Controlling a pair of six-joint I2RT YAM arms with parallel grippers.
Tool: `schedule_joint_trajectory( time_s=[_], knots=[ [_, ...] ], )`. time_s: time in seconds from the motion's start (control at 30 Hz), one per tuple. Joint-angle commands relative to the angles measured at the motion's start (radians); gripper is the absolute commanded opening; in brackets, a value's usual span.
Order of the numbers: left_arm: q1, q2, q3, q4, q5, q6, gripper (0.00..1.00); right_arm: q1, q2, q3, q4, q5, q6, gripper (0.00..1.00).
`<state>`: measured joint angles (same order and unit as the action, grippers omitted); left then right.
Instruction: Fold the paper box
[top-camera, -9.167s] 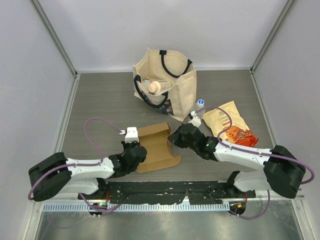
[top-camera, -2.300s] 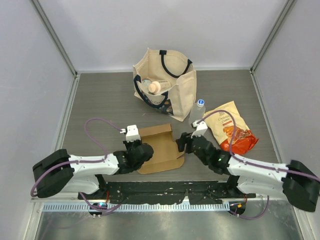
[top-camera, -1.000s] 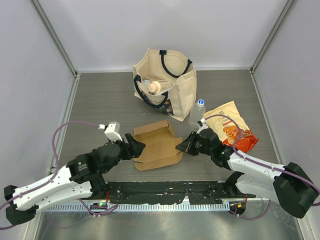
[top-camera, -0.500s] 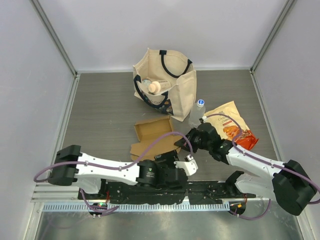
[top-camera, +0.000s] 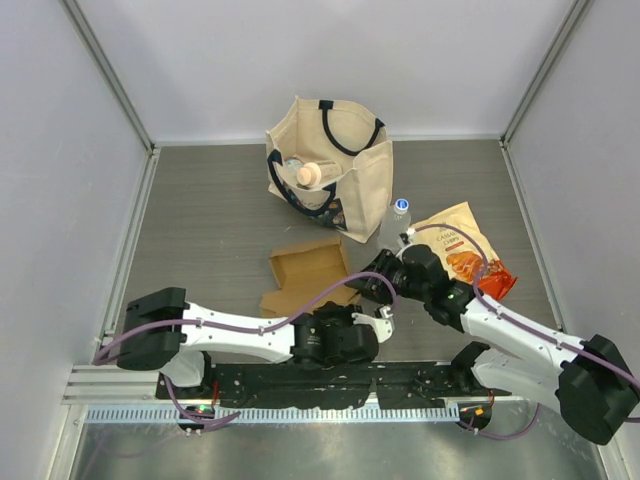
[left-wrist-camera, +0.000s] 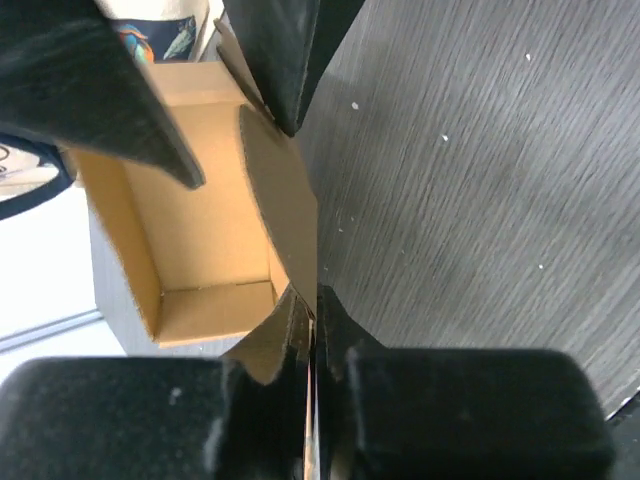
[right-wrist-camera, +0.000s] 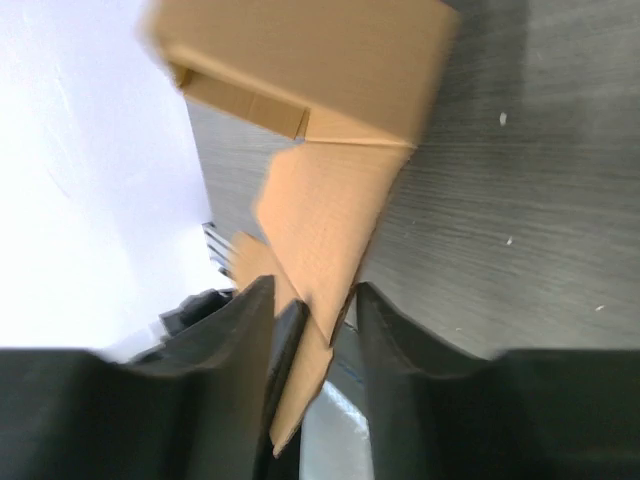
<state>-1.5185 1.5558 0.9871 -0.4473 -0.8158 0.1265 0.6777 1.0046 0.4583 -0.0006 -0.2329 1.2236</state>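
Note:
The paper box (top-camera: 308, 265) lies on the table's near middle as a brown tray with raised walls. My left arm reaches across from the left, and its gripper (top-camera: 348, 308) sits at the box's near right corner. In the left wrist view that gripper (left-wrist-camera: 312, 315) is shut on a thin flap of the box (left-wrist-camera: 200, 230). My right gripper (top-camera: 368, 287) is at the box's right side. Seen from its wrist, the right gripper (right-wrist-camera: 312, 320) stands open, with a pointed flap of the box (right-wrist-camera: 330, 210) hanging between its fingers.
A cream tote bag (top-camera: 330, 165) with items inside stands behind the box. A clear bottle (top-camera: 396, 222) and an orange snack pouch (top-camera: 460, 255) lie to the right, close to my right arm. The left arm's purple cable (top-camera: 325, 290) loops over the box's near edge.
My left arm has swung from the box's left side round to its near right corner and shut on a flap. My right gripper, shut before, has opened.

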Motion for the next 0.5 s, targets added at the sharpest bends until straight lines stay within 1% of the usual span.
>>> schedule_joint_trajectory(
  time_s=[0.0, 0.03, 0.07, 0.1, 0.13, 0.17, 0.2, 0.23, 0.3, 0.33, 0.37, 0.4, 0.43, 0.47],
  knots=[
    [0.020, -0.023, 0.067, -0.054, 0.036, -0.080, 0.03, -0.021, -0.069, 0.040, 0.018, -0.013, -0.169, 0.86],
    [0.026, -0.039, 0.074, -0.076, 0.047, -0.109, 0.00, -0.035, -0.093, 0.060, 0.007, -0.014, -0.232, 0.86],
    [0.049, -0.078, 0.091, -0.123, 0.078, -0.157, 0.00, -0.041, -0.104, 0.078, -0.053, 0.019, -0.336, 0.86],
    [0.066, -0.104, 0.103, -0.151, 0.101, -0.236, 0.00, -0.047, -0.112, 0.101, -0.099, 0.036, -0.389, 0.86],
    [0.084, -0.131, 0.113, -0.203, 0.130, -0.285, 0.00, -0.058, -0.118, 0.149, -0.174, 0.050, -0.433, 0.86],
    [0.124, -0.193, 0.130, -0.223, 0.177, -0.324, 0.00, -0.064, -0.129, 0.173, -0.212, 0.069, -0.506, 0.86],
    [0.139, -0.226, 0.137, -0.241, 0.182, -0.364, 0.00, -0.067, -0.133, 0.195, -0.246, 0.108, -0.535, 0.86],
    [0.153, -0.259, 0.146, -0.286, 0.184, -0.464, 0.00, -0.067, -0.141, 0.236, -0.301, 0.133, -0.561, 0.86],
    [0.208, -0.338, 0.186, -0.341, 0.233, -0.562, 0.00, -0.069, -0.146, 0.272, -0.341, 0.165, -0.628, 0.86],
    [0.227, -0.356, 0.224, -0.405, 0.237, -0.653, 0.00, -0.069, -0.140, 0.296, -0.360, 0.158, -0.651, 0.86],
    [0.254, -0.371, 0.245, -0.437, 0.225, -0.710, 0.00, -0.069, -0.108, 0.309, -0.368, 0.141, -0.686, 0.86],
    [0.268, -0.400, 0.263, -0.468, 0.219, -0.753, 0.00, -0.067, -0.087, 0.325, -0.374, 0.085, -0.711, 0.86],
    [0.308, -0.413, 0.300, -0.523, 0.213, -0.848, 0.00, -0.066, -0.066, 0.329, -0.368, 0.057, -0.731, 0.86],
    [0.335, -0.424, 0.315, -0.545, 0.214, -0.890, 0.00, -0.044, -0.029, 0.329, -0.360, 0.037, -0.740, 0.87]
  ],
)
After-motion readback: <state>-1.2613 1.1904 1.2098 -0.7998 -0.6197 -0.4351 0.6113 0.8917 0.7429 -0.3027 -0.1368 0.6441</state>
